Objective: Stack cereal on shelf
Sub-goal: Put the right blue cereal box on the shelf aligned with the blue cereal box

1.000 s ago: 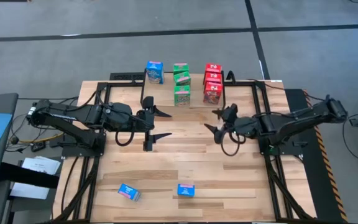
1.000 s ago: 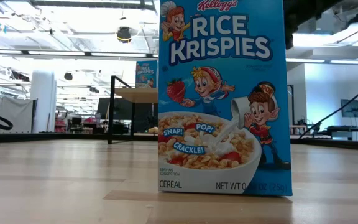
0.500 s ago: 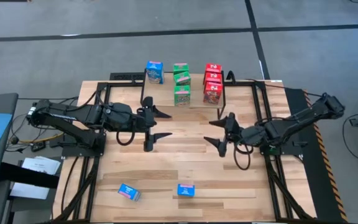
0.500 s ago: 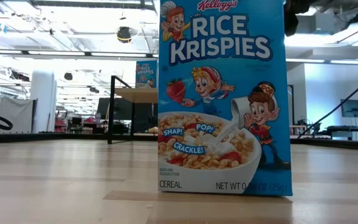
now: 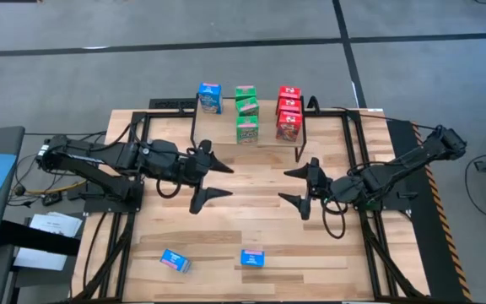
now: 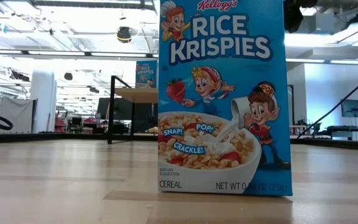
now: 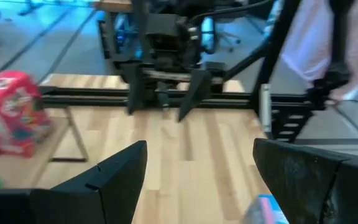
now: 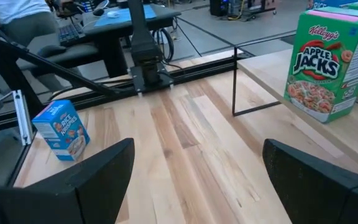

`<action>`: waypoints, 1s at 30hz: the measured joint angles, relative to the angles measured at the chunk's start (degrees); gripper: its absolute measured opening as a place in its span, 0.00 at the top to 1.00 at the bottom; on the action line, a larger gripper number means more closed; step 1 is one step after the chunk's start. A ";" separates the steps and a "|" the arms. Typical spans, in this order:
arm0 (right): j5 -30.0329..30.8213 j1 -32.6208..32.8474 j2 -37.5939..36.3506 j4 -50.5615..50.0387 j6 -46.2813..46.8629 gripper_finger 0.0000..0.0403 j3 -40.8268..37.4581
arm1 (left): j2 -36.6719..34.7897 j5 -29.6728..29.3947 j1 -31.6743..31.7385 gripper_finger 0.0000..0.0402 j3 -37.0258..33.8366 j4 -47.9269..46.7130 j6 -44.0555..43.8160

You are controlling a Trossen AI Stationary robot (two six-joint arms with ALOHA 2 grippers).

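The shelf (image 5: 260, 127) stands at the table's far middle. On it are one blue cereal box (image 5: 210, 97), green ones (image 5: 245, 114) and red ones (image 5: 288, 114). Two more blue boxes rest on the tabletop near the front edge, one to the left (image 5: 175, 260) and one in the middle (image 5: 252, 257). The middle one stands upright and fills the low view (image 6: 222, 96). My left gripper (image 5: 218, 180) hovers open over the table's middle left. My right gripper (image 5: 292, 187) hovers open opposite it. Both are clear of every box.
Black frame rails (image 5: 357, 169) run along both sides of the slatted tabletop (image 5: 251, 219). Bare wood lies between the grippers and the two loose blue boxes. The right wrist view shows a green box (image 8: 325, 62) on the shelf and a blue box (image 8: 61, 129) on the table.
My right gripper has swung toward the table's near edge and a little toward the left, staying open. My left gripper has rolled about its own axis in place, so its two fingers stand more slanted. No box has moved.
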 joint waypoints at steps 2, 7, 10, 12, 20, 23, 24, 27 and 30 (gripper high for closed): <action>0.04 -0.06 0.00 0.00 -0.02 0.06 0.00 | 0.00 1.32 -0.71 0.29 0.00 1.03 -0.20; 0.11 -0.67 0.00 0.01 -0.62 0.06 0.00 | 0.00 1.72 -2.26 0.29 0.00 2.89 4.79; 0.19 -1.67 0.00 0.00 -0.61 0.06 0.00 | 0.00 1.66 -2.28 0.29 0.00 2.64 8.18; 0.23 -2.46 0.00 0.00 -0.61 0.06 0.00 | 0.00 1.60 -2.28 0.29 0.00 2.66 8.31; 0.25 -5.21 0.00 0.00 -1.86 0.06 0.02 | 0.00 1.63 -2.26 0.29 0.00 1.29 12.97; 0.24 -5.99 0.00 -0.02 -2.12 0.06 0.01 | 0.00 1.62 -2.26 0.28 0.00 1.11 13.09; 0.23 -6.25 0.00 -0.02 -2.12 0.06 0.01 | 0.00 1.62 -2.26 0.27 0.00 1.11 12.96; 0.24 -6.78 0.02 -0.02 -2.12 0.06 0.01 | 0.00 1.63 -2.26 0.26 0.00 1.68 8.95; 0.23 -7.11 0.02 -0.01 -2.10 0.06 0.01 | 0.39 1.58 -2.52 0.26 0.00 1.61 6.84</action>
